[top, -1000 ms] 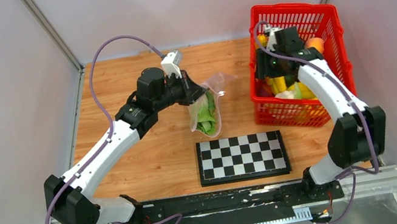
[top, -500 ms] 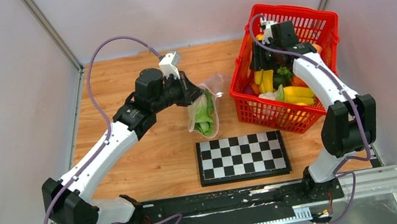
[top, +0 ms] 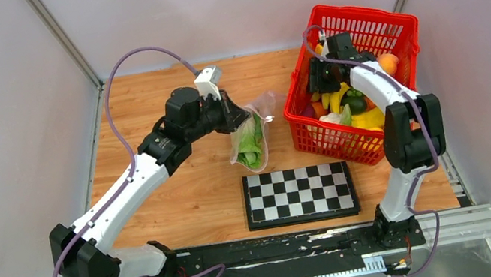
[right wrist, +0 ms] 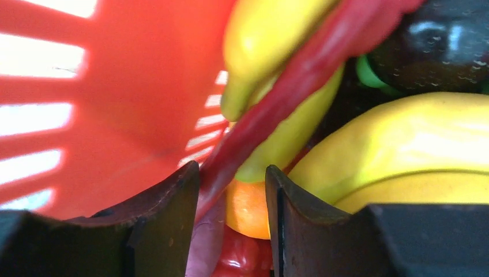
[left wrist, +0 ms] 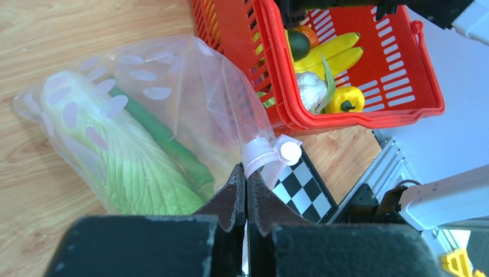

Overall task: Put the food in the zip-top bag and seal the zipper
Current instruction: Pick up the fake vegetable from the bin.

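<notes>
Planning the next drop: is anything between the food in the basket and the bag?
Only the wall of the basket that faces the bag: the food lies below its rim, so it must go up and over. The bag lies right beside that wall, pinched by the left gripper; nothing else shows between.

Overhead view looks down, far; wrist views close; share basket (top: 338, 139).

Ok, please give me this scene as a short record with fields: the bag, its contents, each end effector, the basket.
bag: zip-top bag, clear, dotted
contents: lettuce, long green pod
left end effector: shut on the bag's edge by the zipper
right end effector: inside the red basket, jaws apart around a long red piece
basket contents: yellow, orange and green toy food
</notes>
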`<state>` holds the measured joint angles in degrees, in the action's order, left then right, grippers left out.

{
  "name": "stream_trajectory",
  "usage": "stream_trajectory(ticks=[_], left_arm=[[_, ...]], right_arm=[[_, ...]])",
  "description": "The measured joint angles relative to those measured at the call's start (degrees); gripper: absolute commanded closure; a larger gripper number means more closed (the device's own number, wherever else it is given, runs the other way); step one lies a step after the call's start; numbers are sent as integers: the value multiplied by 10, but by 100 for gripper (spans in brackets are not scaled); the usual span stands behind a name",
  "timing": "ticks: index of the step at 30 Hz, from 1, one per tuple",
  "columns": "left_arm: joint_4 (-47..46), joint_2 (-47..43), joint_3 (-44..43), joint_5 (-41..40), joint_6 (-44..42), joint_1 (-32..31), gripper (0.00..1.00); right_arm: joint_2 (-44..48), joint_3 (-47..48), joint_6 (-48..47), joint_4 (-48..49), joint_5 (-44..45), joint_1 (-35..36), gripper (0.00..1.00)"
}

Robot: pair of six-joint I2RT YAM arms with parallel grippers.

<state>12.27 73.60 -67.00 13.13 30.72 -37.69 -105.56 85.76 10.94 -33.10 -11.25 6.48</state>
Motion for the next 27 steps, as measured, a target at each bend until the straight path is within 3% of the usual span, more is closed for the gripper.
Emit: stream_trajectory(ticks=[5,8,16,18,22,27], left_arm=[[0,-2,0,-3,-2,3,100],[-1,-2,0,-2,-2,3,100],[-2,-4,6,-2,-1,3,100],[-1,-5,7,-1,0,3,100],[-3,-5,7,1,1,3,100],[-3,-5,7,1,0,3,100]], right_arm=[[42,-61,25,44,-49,-34,54],[42,-63,45,57,-82,-45,58],[19,-66,91,98,-123,-48,59],[12,-66,96,103,-128,-47,68],[5,-65,101,102,-128,-44,98],[27,-104,116,142,-128,-46,100]])
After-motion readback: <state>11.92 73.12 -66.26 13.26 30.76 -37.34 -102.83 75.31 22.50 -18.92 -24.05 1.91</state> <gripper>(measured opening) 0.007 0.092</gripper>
